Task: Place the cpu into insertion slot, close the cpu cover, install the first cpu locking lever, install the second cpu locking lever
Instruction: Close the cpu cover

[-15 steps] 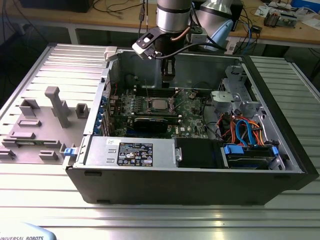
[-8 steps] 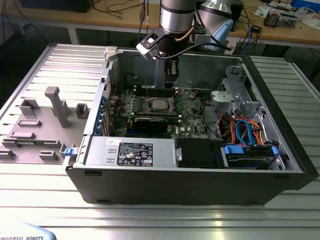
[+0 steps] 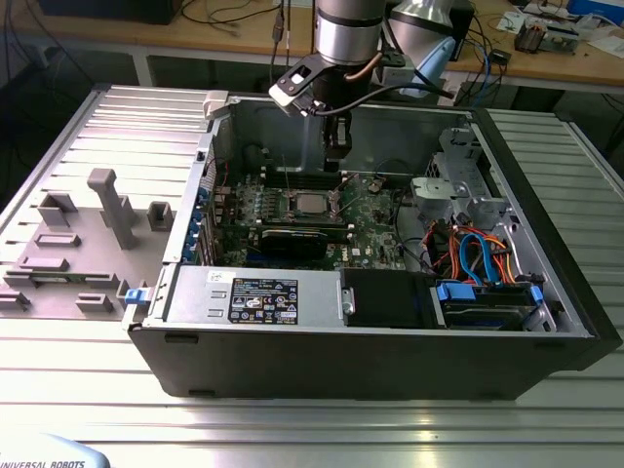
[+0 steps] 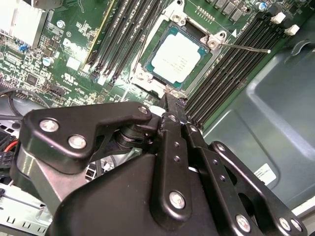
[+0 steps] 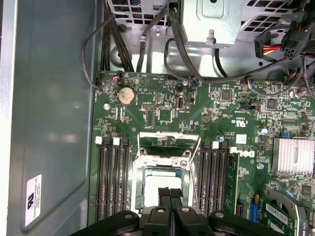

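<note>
The cpu [image 4: 178, 58] lies flat in the insertion slot [image 4: 216, 40], its silvery top facing up. Beside the chip, the cpu cover [image 4: 150, 83] stands raised as a silver frame. Two thin wire locking levers stand raised and unlatched: one lever [image 4: 246, 48] juts out past the memory slots, and the other lever [image 4: 139, 49] rises on the opposite side. My gripper [image 4: 172, 105] hovers just above the socket's edge, its black fingers pressed together with nothing between them. In the first wrist view the gripper [image 5: 170, 192] overlaps the cpu [image 5: 150, 186]. The exterior view shows the gripper [image 3: 336, 161] above the cpu [image 3: 312, 203].
The green motherboard [image 3: 375, 210] sits inside an open grey computer case [image 3: 546, 195]. Black memory slots [image 5: 110, 177] flank the socket on both sides. A black graphics card [image 3: 292, 239], a power supply [image 3: 253, 292] and coloured cables [image 3: 478, 253] fill the near side. A grey fixture block [image 3: 107, 205] stands at the exterior view's left.
</note>
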